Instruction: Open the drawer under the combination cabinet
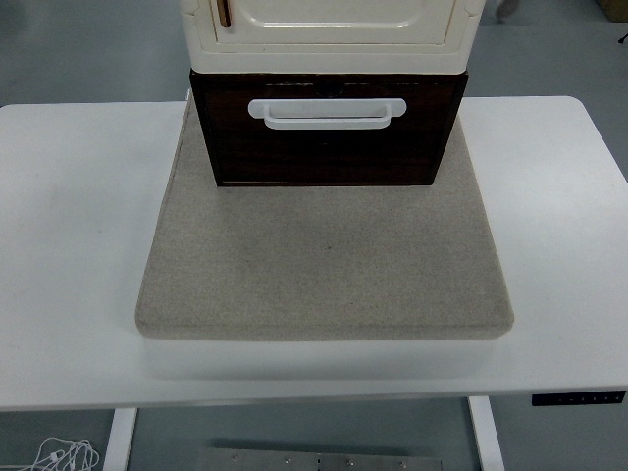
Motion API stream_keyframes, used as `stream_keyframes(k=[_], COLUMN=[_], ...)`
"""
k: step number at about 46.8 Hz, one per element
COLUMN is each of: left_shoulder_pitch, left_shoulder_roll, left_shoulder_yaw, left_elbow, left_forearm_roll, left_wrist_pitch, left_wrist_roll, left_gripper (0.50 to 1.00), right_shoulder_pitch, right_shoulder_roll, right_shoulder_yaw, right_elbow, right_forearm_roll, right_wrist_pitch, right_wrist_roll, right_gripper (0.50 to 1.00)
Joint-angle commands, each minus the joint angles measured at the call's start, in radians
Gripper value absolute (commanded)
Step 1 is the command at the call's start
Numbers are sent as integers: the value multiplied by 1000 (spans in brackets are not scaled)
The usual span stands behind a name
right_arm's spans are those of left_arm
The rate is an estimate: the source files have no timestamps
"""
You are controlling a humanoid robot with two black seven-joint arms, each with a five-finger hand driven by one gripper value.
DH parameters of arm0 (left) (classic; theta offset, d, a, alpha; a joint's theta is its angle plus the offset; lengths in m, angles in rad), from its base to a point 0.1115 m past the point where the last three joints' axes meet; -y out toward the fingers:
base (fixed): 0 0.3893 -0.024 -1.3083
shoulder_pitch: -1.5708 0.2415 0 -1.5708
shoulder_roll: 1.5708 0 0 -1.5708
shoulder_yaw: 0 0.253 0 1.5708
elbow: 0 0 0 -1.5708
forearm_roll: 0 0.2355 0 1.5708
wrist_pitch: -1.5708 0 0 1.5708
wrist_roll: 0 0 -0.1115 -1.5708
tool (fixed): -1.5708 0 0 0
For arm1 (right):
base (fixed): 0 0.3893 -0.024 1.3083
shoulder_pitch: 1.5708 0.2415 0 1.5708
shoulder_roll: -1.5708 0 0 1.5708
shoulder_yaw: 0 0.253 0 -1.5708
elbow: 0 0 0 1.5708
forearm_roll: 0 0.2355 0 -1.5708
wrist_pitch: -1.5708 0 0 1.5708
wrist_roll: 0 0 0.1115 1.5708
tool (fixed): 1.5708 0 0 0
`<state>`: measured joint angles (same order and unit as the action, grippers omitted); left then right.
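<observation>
Neither robot hand is in the head view, so their state cannot be told, and there is no hand to place things against; places are given by the table instead.

One white table (69, 245) fills the view from left to right, its near edge along the bottom. On it lies one beige felt mat (324, 265), roughly square, reaching from left of centre to right of centre and stopping short of the near edge. At the mat's far end stands one combination cabinet: a cream upper compartment (334, 29) (cut off by the top of the picture, with a small brown latch (225, 12) at its left) stacked directly on one dark brown drawer (329, 147).

The drawer's front faces the near edge of the table, toward the camera, and its long axis runs left to right across the table. It looks flush under the cream unit. One white bar handle (328, 112) sits on the upper part of the drawer front, also lying left to right, centred.

Below the table's left edge a tangle of white cable (59, 456) lies on the floor; at the right of the near edge is one small black control panel (579, 397).
</observation>
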<state>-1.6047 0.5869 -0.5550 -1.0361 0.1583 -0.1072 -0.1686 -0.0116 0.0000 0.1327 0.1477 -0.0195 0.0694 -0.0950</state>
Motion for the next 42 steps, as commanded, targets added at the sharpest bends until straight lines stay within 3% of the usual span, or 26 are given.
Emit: stream_keyframes(k=[1,15,27,31,42], left_shoulder_pitch=[-11,-113,-199,-208,-225], left_shoulder_roll=[14,28,24,22,-4], left_shoulder_yaw=[36,322,595,658,731], left_elbow=[-59,-268,-347,-389,-440], left_forearm_roll=[59,125,291,294,300], left_wrist_pitch=[-5,-5,-6,-5,-5], left_wrist_roll=[0,-2,14,58,262], left_gripper=[1000,1000,1000,1000,1000], right_shoulder_pitch=[-1,-1,-1,-1,-1], right_shoulder_roll=[0,0,0,0,0], right_shoulder_yaw=[1,1,1,1,-1], right_elbow=[0,1,0,0,0], right_forearm_roll=[0,1,0,0,0], right_wrist_pitch=[1,0,0,0,0], right_wrist_roll=[0,0,0,0,0], right_gripper=[928,928,928,928,928])
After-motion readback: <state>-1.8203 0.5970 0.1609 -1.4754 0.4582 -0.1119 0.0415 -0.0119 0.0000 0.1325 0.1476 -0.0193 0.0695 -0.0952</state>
